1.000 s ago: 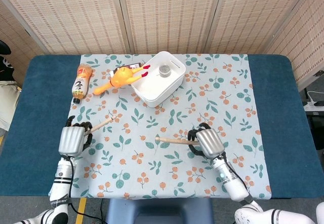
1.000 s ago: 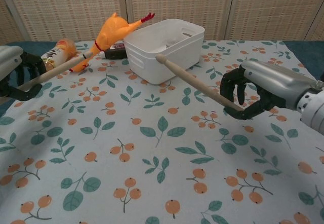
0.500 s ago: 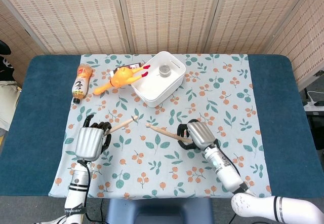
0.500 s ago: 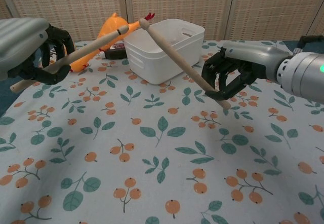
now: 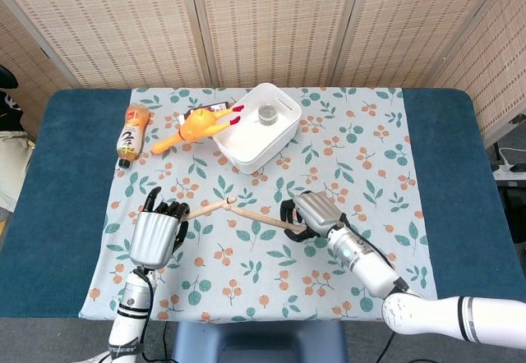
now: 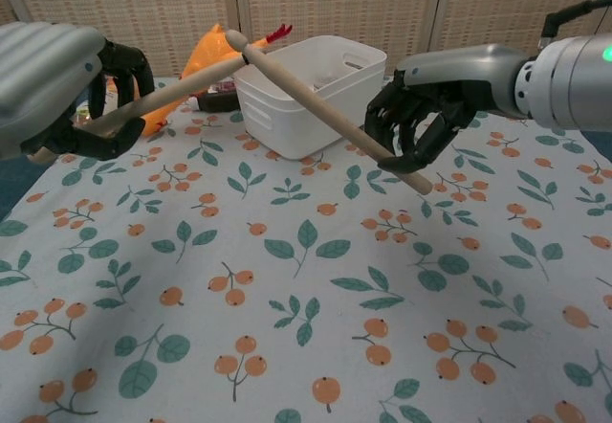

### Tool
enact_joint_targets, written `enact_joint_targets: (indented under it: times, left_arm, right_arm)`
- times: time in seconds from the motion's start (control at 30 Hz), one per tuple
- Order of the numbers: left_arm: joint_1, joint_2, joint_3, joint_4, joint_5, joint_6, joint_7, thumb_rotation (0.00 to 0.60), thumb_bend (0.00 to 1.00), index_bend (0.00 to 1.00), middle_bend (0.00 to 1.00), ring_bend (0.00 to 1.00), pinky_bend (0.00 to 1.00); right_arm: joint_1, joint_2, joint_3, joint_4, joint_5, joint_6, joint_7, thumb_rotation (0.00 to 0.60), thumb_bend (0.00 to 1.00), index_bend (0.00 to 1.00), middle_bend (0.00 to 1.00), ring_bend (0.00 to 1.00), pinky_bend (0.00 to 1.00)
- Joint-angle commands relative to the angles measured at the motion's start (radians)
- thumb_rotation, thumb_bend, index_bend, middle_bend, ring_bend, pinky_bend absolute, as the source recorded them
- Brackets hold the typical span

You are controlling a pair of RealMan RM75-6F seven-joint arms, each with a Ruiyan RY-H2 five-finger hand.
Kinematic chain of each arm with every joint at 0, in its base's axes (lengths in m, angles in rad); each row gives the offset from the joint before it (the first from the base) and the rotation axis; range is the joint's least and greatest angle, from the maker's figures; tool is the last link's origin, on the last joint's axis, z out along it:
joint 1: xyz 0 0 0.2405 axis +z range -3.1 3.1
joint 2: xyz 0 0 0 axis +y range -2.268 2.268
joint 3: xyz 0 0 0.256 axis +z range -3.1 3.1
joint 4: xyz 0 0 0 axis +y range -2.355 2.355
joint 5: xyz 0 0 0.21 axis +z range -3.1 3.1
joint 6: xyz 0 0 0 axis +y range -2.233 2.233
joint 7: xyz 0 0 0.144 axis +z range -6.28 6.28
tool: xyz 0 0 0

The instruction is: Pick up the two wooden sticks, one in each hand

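Note:
My left hand [image 5: 156, 230] [image 6: 59, 88] grips one wooden stick [image 5: 207, 208] [image 6: 167, 91], which points up and to the right above the cloth. My right hand [image 5: 314, 213] [image 6: 432, 98] grips the other wooden stick [image 5: 261, 218] [image 6: 316, 110], which points up and to the left. The two tips meet or cross in mid-air, near the front of the white bin in the chest view. Both sticks are lifted off the table.
A white bin [image 5: 256, 126] [image 6: 311, 90] holding a small jar [image 5: 267, 115] stands at the back centre. An orange rubber chicken [image 5: 196, 125] [image 6: 207, 55] and a bottle [image 5: 131, 131] lie back left. A floral cloth [image 5: 345, 174] covers the blue table [image 5: 460, 174].
Both hands have moved inward and risen with their sticks. The stick tips, apart one second ago, now meet above the cloth.

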Motion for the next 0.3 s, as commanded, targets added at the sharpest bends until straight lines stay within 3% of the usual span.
enact_joint_targets:
  times: [0.03, 0.3]
  left_arm:
    - [0.0, -0.005, 0.01, 0.034, 0.04, 0.02, 0.001, 0.6, 0.56, 0.84, 0.95, 0.58, 0.21]
    - [0.007, -0.019, 0.018, 0.068, 0.066, 0.027, -0.015, 0.6, 0.56, 0.84, 0.95, 0.58, 0.21]
  right_arm:
    - [0.027, 0.031, -0.014, -0.01, 0.028, -0.04, 0.021, 0.6, 0.48, 0.91, 0.71, 0.52, 0.23]
    - [0.076, 0.07, -0.058, -0.018, 0.042, -0.035, 0.045, 0.6, 0.48, 0.9, 0.71, 0.52, 0.22]
